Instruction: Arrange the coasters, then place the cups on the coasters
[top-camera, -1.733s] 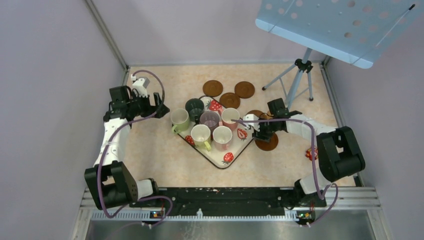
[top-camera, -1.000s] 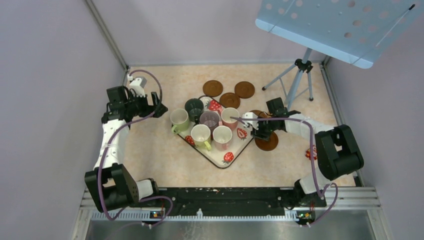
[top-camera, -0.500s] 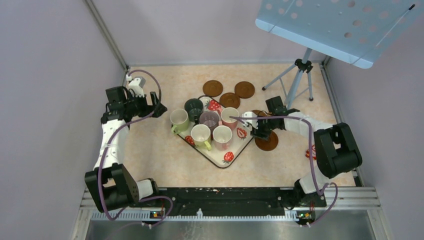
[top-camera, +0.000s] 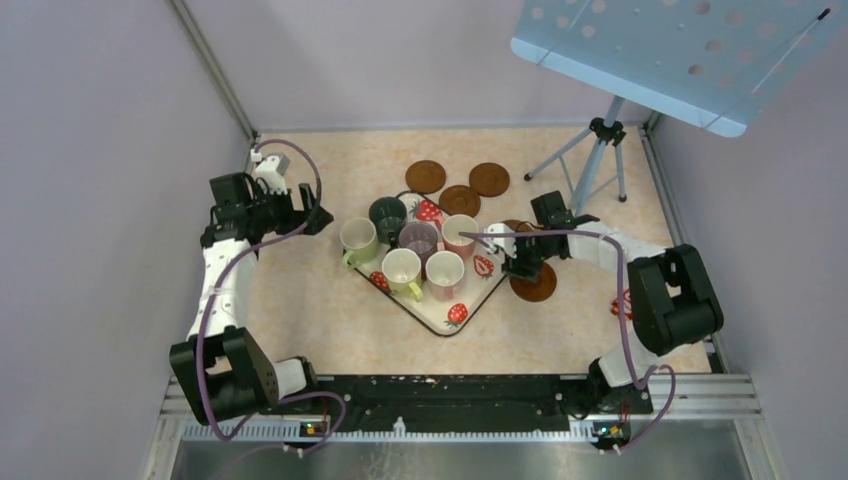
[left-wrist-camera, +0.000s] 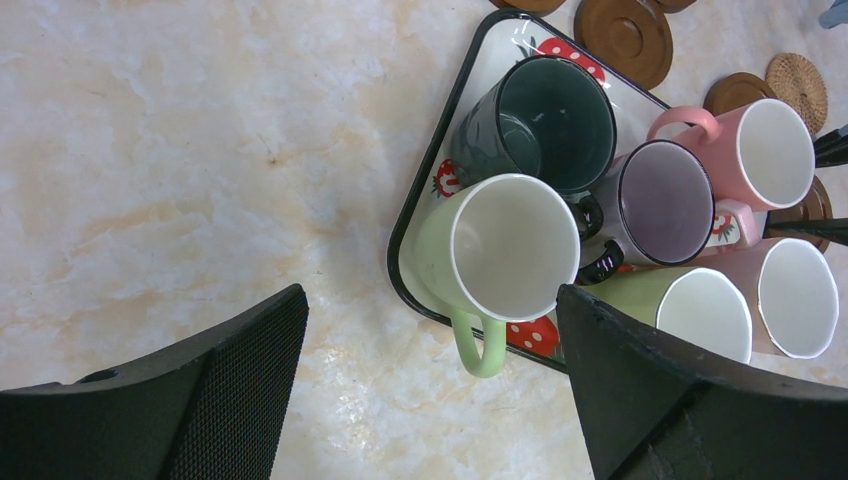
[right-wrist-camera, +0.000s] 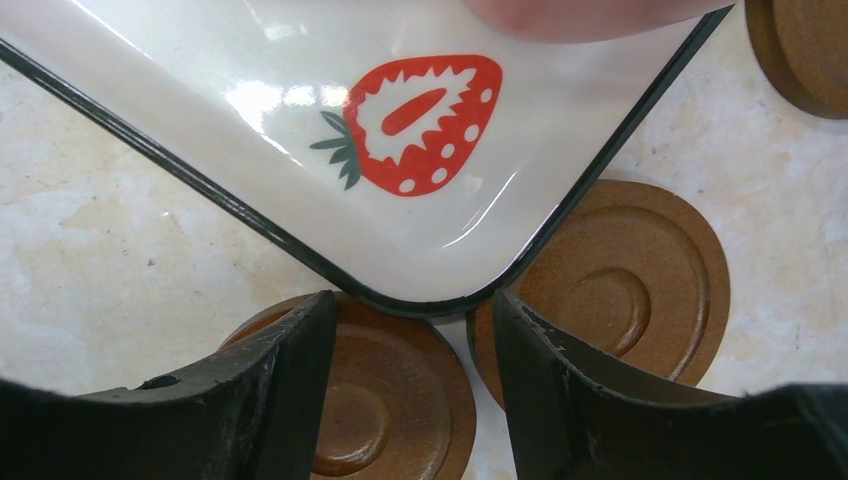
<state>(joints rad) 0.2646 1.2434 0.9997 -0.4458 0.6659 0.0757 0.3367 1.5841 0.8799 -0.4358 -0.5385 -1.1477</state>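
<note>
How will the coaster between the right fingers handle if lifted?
The coaster looks rigid and flat, so it should slide, not roll. Thin and flush on the table, probably hard to pinch. The tray corner seems to overlap it, so lifting may snag.

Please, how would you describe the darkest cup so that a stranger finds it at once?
Look at the white strawberry-print tray in the middle of the table. Near its far corner stands the dark green-grey cup, beside a light green cup and a mauve cup. It alone is dark, inside too.
</note>
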